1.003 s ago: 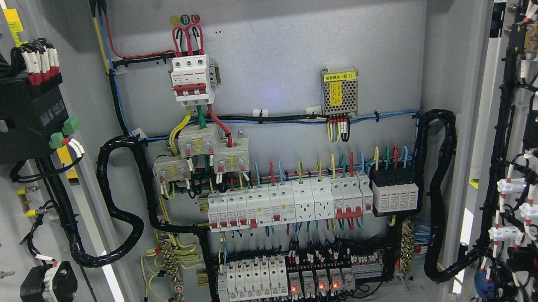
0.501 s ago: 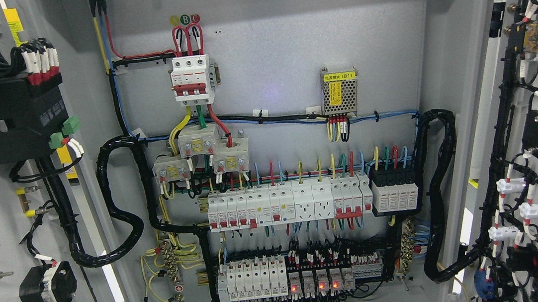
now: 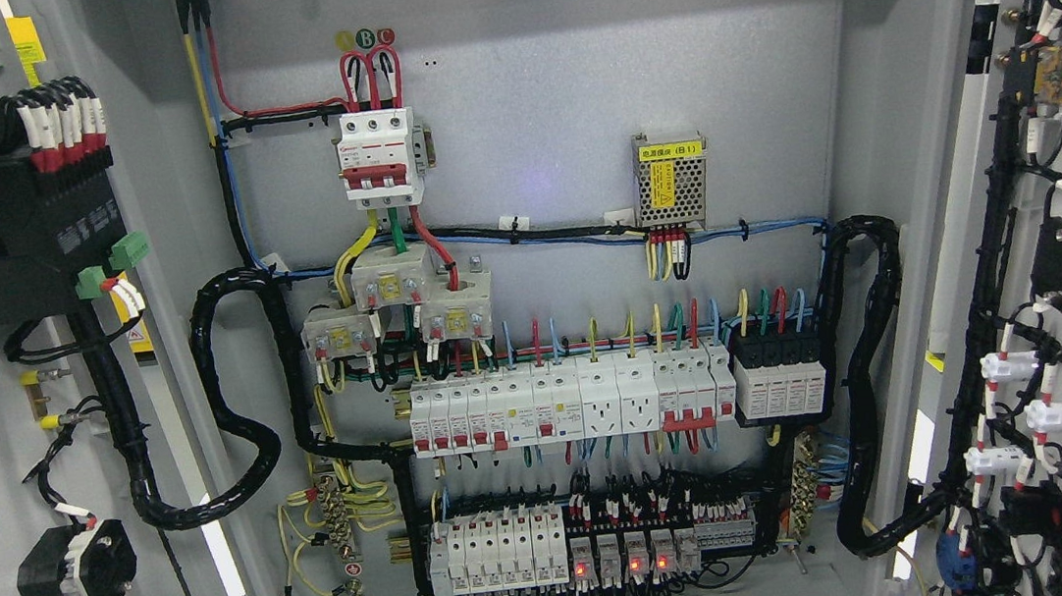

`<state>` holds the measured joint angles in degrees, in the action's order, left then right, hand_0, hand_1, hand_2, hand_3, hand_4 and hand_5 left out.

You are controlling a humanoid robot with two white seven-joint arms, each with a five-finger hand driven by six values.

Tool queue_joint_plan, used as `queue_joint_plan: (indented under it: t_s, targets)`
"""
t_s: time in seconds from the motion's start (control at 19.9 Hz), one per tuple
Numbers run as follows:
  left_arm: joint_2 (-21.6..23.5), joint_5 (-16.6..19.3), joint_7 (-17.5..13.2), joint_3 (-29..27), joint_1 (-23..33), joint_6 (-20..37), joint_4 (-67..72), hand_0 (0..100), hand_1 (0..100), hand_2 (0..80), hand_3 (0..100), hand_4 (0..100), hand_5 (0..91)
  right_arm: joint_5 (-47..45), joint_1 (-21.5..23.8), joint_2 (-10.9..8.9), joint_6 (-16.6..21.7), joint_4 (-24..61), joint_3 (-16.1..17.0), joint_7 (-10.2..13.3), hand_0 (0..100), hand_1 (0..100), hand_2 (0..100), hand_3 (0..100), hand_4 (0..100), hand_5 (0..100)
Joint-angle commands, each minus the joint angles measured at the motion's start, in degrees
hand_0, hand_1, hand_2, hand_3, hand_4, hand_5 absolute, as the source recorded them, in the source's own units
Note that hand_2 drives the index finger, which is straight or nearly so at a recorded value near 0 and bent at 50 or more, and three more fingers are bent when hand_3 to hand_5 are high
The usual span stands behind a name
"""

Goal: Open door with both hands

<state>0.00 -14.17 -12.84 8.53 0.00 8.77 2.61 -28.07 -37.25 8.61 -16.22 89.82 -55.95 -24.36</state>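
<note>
I get a bright, even, sharp picture. A faint bluish glare spot sits on the cabinet back panel [image 3: 534, 184], soft shadow darkens its upper right corner, and the door edges bow slightly outward.

Industrial electrical room setting: an open grey metal cabinet [image 3: 532, 120] packed with rows of circuit breakers [image 3: 562, 403], bundled cables [image 3: 236, 398] and coloured wires.
</note>
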Motion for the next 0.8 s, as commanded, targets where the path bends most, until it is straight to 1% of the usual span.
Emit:
queue_joint_plan:
  t_s: [0.0, 0.55, 0.65, 0.75]
  targets:
    - [-1.0, 0.0, 0.0, 0.0, -1.8, -0.2, 0.0, 12, 56, 0.0, 0, 0, 0.0, -0.1, -1.3, 0.35, 0.0, -1.1, -1.9, 0.5, 0, 50, 4, 0, 0, 0]
    - [-1.1, -0.1, 0.0, -0.1, -1.8, -0.1, 0.0, 12, 56, 0.0, 0, 0, 0.0, -0.1, -2.0, 0.35, 0.0, -2.0, -1.4, 0.5, 0, 50, 4, 0, 0, 0]
    - [-1.1, -0.1, 0.0, -0.1, -1.8, -0.1, 0.0, 12, 56, 0.0, 0, 0, 0.0, -0.1, -1.4, 0.35, 0.0, -1.7, -0.1, 0.4, 0, 50, 4, 0, 0, 0]
    - [-1.1, -0.1, 0.0, 0.0, -1.8, -0.1, 0.0, 12, 56, 0.0, 0, 0, 0.0, -0.1, 0.5, 0.26, 0.0, -1.5, 2.6, 0.4, 0, 50, 4, 0, 0, 0]
